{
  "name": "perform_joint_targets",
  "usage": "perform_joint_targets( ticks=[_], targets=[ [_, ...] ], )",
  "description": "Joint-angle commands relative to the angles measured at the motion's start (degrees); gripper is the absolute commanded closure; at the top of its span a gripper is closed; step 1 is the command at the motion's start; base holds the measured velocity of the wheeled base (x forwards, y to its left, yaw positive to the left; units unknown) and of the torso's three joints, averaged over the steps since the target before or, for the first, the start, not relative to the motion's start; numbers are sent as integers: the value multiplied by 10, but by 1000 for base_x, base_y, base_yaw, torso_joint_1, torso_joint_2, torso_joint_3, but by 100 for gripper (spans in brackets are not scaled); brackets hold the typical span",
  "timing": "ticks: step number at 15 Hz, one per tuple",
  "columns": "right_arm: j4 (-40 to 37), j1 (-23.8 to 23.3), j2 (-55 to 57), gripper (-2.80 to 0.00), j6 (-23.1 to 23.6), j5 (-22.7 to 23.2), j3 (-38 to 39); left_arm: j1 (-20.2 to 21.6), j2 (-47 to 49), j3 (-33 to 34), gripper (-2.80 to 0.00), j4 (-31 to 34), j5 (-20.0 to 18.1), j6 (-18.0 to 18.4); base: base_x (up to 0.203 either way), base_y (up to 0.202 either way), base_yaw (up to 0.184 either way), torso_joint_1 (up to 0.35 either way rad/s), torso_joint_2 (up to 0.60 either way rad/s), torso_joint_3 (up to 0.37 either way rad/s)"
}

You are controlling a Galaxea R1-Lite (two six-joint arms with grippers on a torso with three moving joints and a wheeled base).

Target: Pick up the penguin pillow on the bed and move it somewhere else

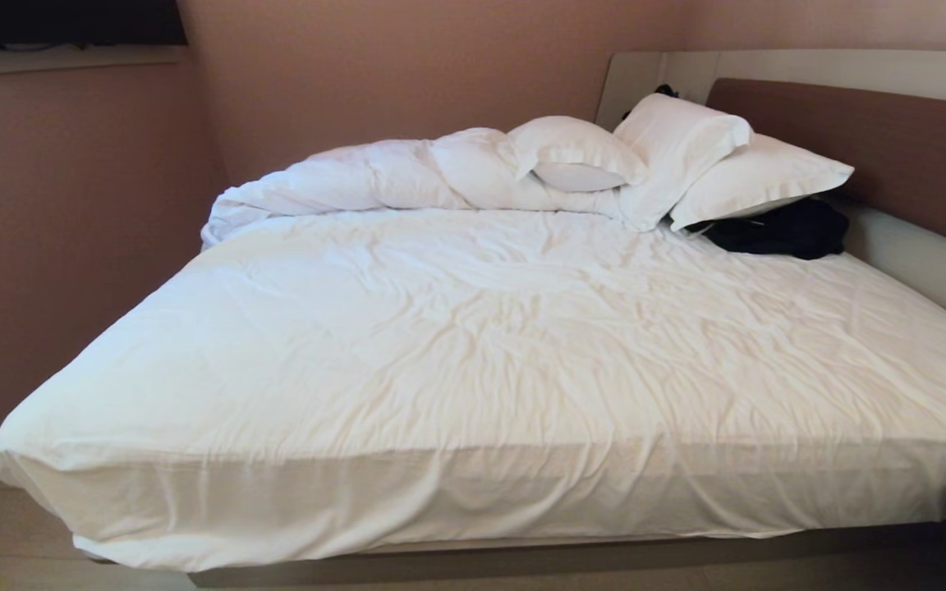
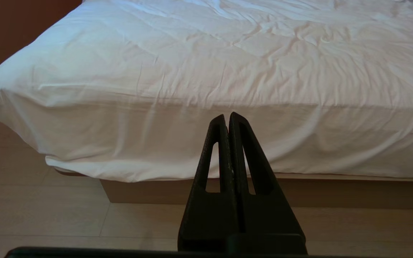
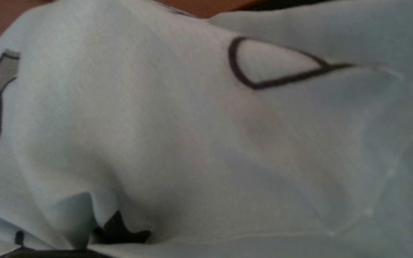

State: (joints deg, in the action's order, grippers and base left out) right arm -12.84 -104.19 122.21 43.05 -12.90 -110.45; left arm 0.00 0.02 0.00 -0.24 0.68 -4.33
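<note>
Light-blue fabric of the penguin pillow (image 3: pixel 177 136) fills the right wrist view, off the bed (image 1: pixel 473 328), bunched where the unseen right gripper, pressed together, seemingly pinches it—soft, light, best grabbed by a fold.

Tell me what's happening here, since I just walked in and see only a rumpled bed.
The robot is moving the penguin pillow. Its light blue printed fabric fills the right wrist view, bunched up close against the camera; the right gripper is shut, apparently on that fabric. The pillow is nowhere on the bed in the head view, which shows only white pillows, a bunched duvet and a dark item. The left gripper is shut, idle, pointing at the bed's foot.
</note>
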Motion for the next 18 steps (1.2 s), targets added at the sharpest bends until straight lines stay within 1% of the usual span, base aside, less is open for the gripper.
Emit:
perform_joint_targets(
  ticks=[1,3,5,7,8,10,11,14,16,18],
  targets=[
    [59,1,48,0,-2,0,1,0,0,2,0,0,0,-1,0,0,0,0,0,0],
    [78,4,57,0,-11,7,0,0,0,2,0,0,0,-1,0,0,0,0,0,0],
    [96,20,65,0,-32,16,0,0,0,2,0,0,0,-1,0,0,0,0,0,0],
    [100,46,63,0,-52,16,0,0,0,2,0,0,0,-1,0,0,0,0,0,0],
    [101,52,61,0,-53,13,0,0,0,2,0,0,0,-1,0,0,0,0,0,0],
    [110,93,55,0,-53,-6,0,0,0,2,0,0,0,-1,0,0,0,0,0,0],
    [127,109,54,0,-53,-20,0,0,0,2,0,0,0,-1,0,0,0,0,0,0],
    [137,116,55,0,-53,-29,0,0,0,2,0,0,0,-1,0,0,0,0,0,0],
    [159,166,63,0,-53,-56,0,0,0,2,0,0,0,-1,0,0,0,0,0,0],
    [164,170,77,0,-53,-72,1,0,0,2,0,0,0,-1,0,0,0,0,0,0]
  ],
)
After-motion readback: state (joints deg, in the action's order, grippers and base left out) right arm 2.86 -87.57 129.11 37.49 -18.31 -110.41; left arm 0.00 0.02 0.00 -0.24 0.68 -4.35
